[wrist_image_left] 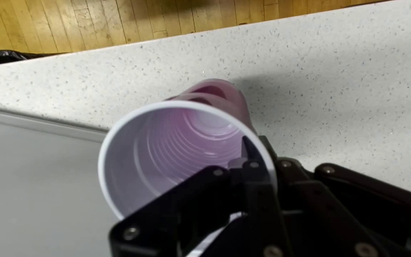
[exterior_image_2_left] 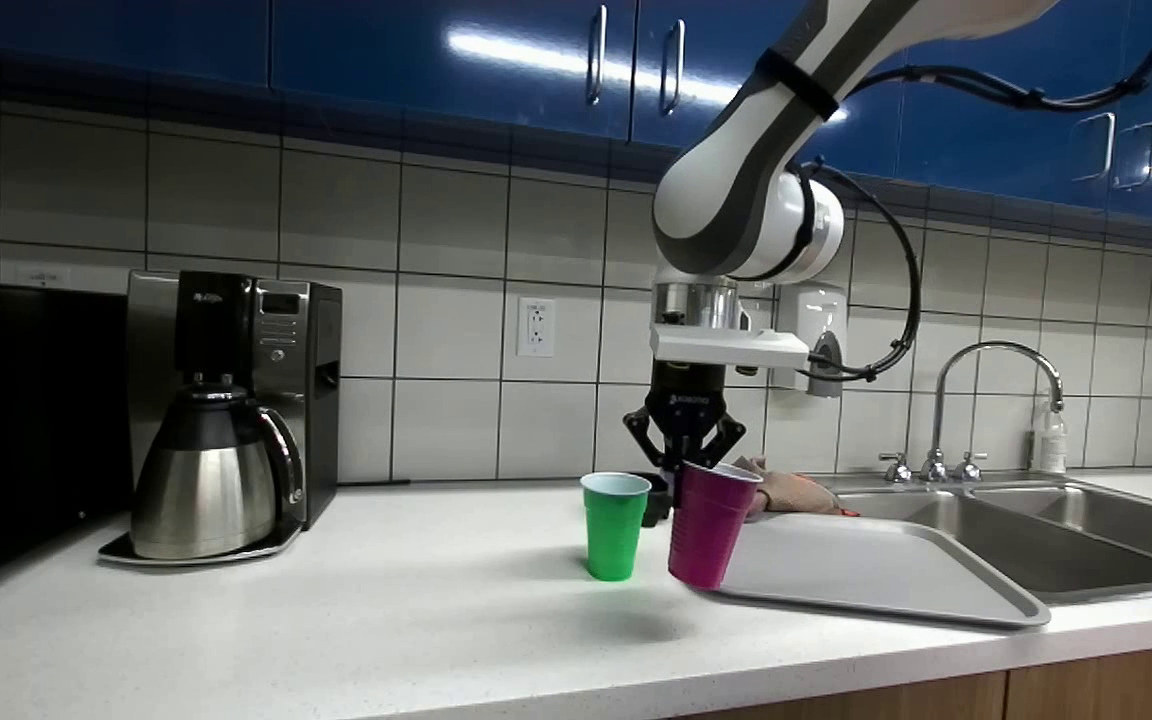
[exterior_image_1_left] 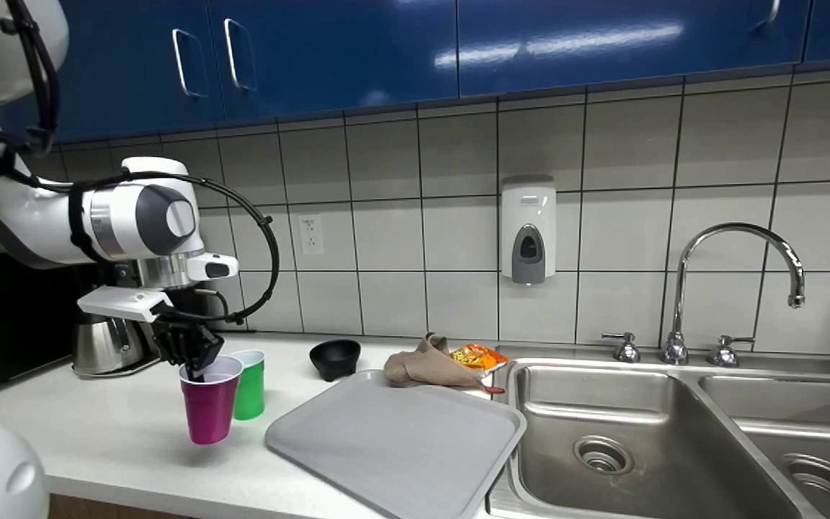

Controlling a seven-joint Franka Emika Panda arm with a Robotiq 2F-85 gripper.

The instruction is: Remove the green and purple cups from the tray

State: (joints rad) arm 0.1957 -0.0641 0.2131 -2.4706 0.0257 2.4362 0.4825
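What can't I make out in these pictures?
Tapered purple plastic cup: part of its rim, covered by the black jaws in the wrist view.
Tapered green plastic cup: inside floor, hidden by its own wall in both exterior views.
Flat grey tray: near corner, cut off by the bottom edge in an exterior view.

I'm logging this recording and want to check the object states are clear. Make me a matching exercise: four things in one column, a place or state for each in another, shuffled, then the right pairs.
Things
1. purple cup
2. green cup
3. tray
4. carafe

Places and states
A. grey, lying flat
B. in the coffee maker
C. tilted, pinched at the rim by the gripper
D. upright, directly on the counter

Pairs: 1-C, 2-D, 3-A, 4-B
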